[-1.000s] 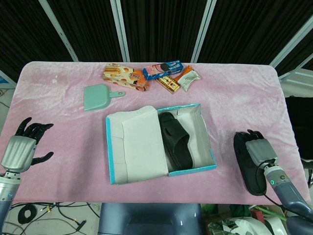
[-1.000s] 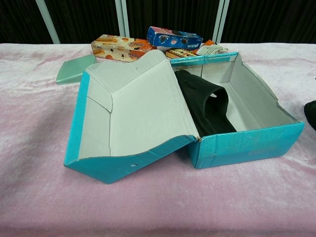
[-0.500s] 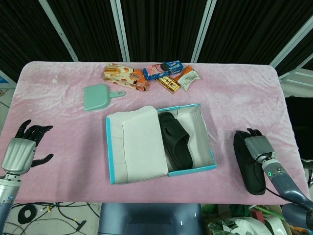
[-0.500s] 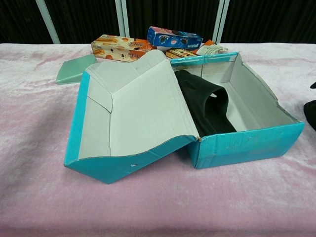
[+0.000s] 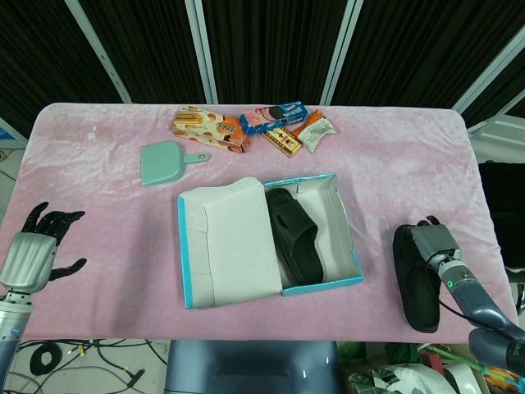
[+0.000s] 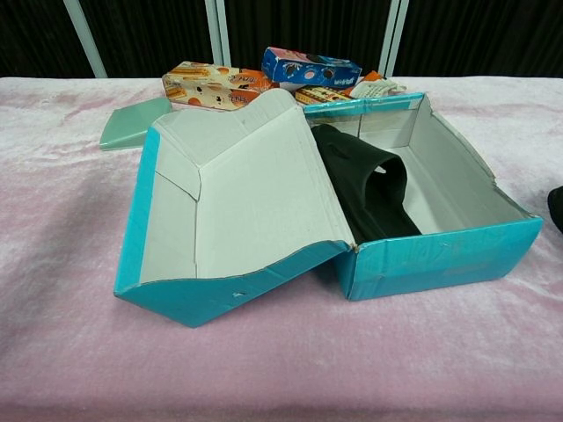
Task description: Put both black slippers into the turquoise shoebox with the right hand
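The turquoise shoebox (image 5: 324,286) stands mid-table with its lid folded open to the left. One black slipper (image 5: 295,240) lies inside along the box's left side; the chest view shows the same slipper (image 6: 369,189) behind the box's front wall (image 6: 440,259). The second black slipper (image 5: 413,283) lies on the pink cloth to the right of the box. My right hand (image 5: 432,243) lies on that slipper's far end, fingers curled over its edge, gripping it. In the chest view only a sliver of the outer slipper (image 6: 557,207) shows. My left hand (image 5: 34,250) hovers empty at the table's left edge, fingers spread.
At the back lie a green dustpan, an orange snack box (image 5: 209,127), a blue biscuit box (image 5: 273,117) and small packets (image 5: 316,130). The open lid (image 5: 230,242) covers the ground left of the box. The table's front edge runs close below the outer slipper.
My right hand came down and closed on the outer slipper, and the slipper's near end swung a little left. In the chest view the slipper drew back toward the right edge. The left hand sank slightly.
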